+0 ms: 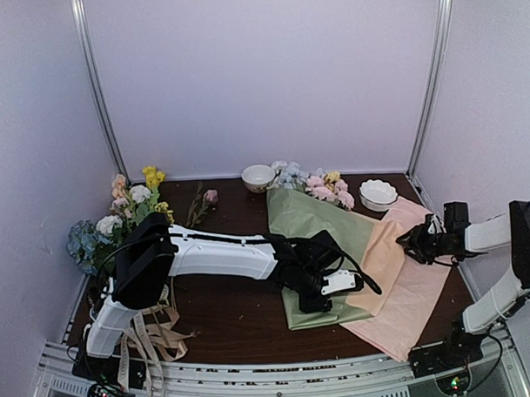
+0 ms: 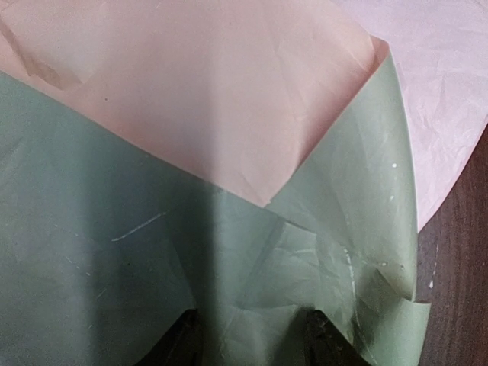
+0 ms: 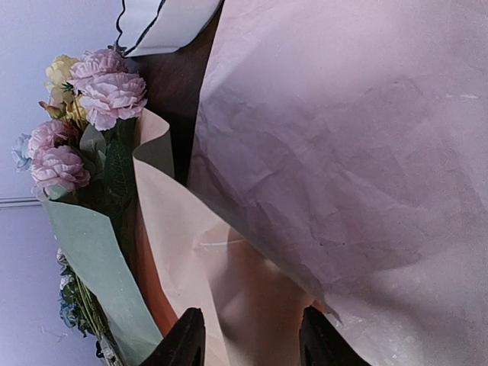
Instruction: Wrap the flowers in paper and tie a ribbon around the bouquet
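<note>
The paper (image 1: 311,221) lies at mid-table, olive-green face up, with a peach flap (image 1: 385,257) folded out to the right. The flowers (image 1: 327,186) rest on its far end, their pink, yellow and pale blue blooms sticking out, so it makes a loose, half-wrapped bouquet. My left gripper (image 1: 325,297) is down on the paper's near end; in the left wrist view (image 2: 255,343) its fingers stand apart with green paper (image 2: 114,252) beneath them. My right gripper (image 1: 410,244) hovers open by the flap's right edge (image 3: 252,343). Pale ribbon (image 1: 124,364) hangs at the front left.
A plain pink sheet (image 1: 417,302) lies under the flap at the right. Loose flowers (image 1: 118,217) are heaped at the far left. Two small bowls (image 1: 258,176) (image 1: 378,194) stand near the back. Tan ribbons (image 1: 165,334) trail by the left arm's base.
</note>
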{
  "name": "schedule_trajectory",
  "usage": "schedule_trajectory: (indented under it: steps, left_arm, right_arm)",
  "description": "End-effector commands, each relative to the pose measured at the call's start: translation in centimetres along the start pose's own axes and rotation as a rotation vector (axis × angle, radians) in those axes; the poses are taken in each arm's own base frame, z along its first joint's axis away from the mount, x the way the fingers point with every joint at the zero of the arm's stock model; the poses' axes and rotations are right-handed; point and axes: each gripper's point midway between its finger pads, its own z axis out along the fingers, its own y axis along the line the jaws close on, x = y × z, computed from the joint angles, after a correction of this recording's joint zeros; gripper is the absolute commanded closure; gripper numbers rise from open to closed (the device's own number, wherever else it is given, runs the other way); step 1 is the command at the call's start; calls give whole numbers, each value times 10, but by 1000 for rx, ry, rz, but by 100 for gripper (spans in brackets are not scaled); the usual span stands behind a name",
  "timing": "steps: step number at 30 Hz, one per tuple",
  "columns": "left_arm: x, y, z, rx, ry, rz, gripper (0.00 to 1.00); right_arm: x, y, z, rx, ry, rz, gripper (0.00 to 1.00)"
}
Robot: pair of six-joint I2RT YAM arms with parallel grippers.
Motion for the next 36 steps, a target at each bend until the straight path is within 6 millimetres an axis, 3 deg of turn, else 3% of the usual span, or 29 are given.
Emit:
schedule_trajectory:
  steps: [1,8,14,19,24,26,30,33,36]
  left_arm:
    - [-2,1,3,10,-9,-13,50]
    - [-2,0,3,14,-12,-14,50]
    - [-2,1,2,13,-11,-17,50]
    - [-1,1,2,12,-11,-20,50]
    - [-1,1,2,15,-11,-21,50]
    - [-1,2,2,15,-13,-22,50]
    - [-1,2,2,15,-12,-25,50]
    - [0,2,2,17,-11,-27,50]
    - [0,2,2,18,-11,-28,50]
  right_arm:
    - [6,12,-3,-59,3,16,57]
    - [26,20,2,-56,48,-3,53]
    - [34,48,10,-116,90,-56,53]
    - [32,58,7,-113,70,-89,62]
    - [33,51,6,-73,67,-98,73]
    - [32,52,5,-69,66,-103,73]
    - [29,38,-2,30,47,-132,65]
    - [10,10,-22,232,-41,-170,53]
    - [-16,-7,-39,285,-111,-134,48]
